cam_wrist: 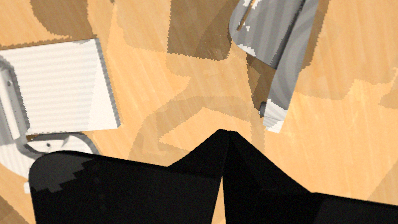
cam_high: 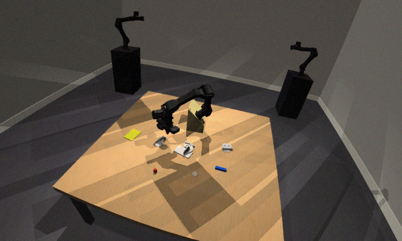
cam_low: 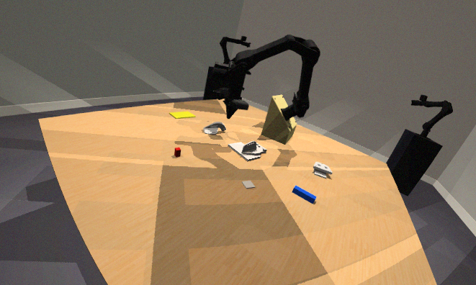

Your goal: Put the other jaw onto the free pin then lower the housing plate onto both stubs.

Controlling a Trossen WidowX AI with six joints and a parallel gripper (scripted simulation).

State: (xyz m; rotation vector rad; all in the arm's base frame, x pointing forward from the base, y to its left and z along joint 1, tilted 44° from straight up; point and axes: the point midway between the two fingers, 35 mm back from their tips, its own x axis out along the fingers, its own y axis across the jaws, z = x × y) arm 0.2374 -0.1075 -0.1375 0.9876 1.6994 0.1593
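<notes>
Seen from the top view, the gripper [cam_high: 173, 130] [cam_low: 230, 112] [cam_wrist: 225, 139] is clenched on nothing, above the counter [cam_high: 108, 182] [cam_low: 110, 216] [cam_wrist: 350, 150]. The loose jaw [cam_high: 160, 142] [cam_low: 214, 128] [cam_wrist: 286, 70] lies below it, toward the left edge. The base [cam_high: 181, 151] [cam_low: 240, 149] [cam_wrist: 65, 85], carrying the other jaw [cam_high: 187, 150] [cam_low: 250, 147], sits near the middle. The housing plate [cam_high: 227, 147] [cam_low: 322, 168] stands apart, toward the right edge. A yellow pad [cam_high: 132, 134] [cam_low: 182, 114] lies by the left edge; a red block [cam_high: 155, 170] [cam_low: 177, 152] is toward the near-left corner.
</notes>
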